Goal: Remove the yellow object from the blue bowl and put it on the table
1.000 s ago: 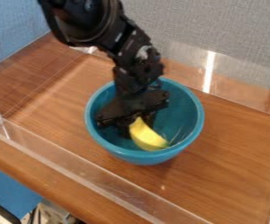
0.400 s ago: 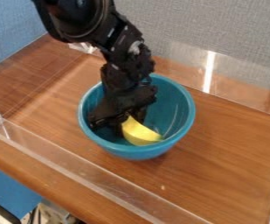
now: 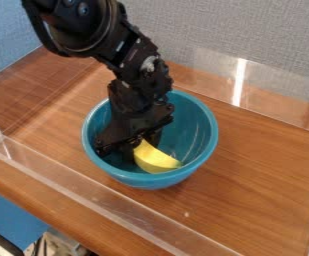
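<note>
Compared with a second ago, the blue bowl [image 3: 154, 142] is sitting further toward the left of the tabletop [image 3: 50, 95], and the arm has shifted left with it. The gripper [image 3: 133, 142] is reaching steeply down into the bowl, its black jaws partly spread; whether they are actually clamping the yellow object [image 3: 156, 158] cannot be told. That curved piece is lying on the bowl's floor just beside and below the fingertips, its long axis running from upper left to lower right.
</note>
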Robot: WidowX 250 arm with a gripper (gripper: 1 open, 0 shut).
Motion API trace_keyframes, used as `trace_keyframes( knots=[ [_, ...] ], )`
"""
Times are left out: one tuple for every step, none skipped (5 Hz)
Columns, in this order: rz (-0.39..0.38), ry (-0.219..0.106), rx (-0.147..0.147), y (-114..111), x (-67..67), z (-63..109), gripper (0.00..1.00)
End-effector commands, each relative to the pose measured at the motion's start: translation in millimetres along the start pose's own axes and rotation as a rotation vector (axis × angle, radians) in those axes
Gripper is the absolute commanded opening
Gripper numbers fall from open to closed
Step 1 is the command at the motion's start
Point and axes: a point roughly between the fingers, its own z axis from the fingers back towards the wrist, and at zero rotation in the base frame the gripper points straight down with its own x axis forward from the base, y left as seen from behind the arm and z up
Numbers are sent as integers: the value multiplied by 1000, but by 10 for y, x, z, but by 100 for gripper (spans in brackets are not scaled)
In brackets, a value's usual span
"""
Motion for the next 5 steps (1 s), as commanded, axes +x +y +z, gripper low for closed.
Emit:
trace_keyframes(
  knots=[
    [17,31,52,165,-78,-23,0],
    [44,27,56,186,-3,6,0],
    [85,23,64,199,28,6,0],
    [125,19,72,215,59,12,0],
    [165,16,80,231,90,18,0]
  ],
)
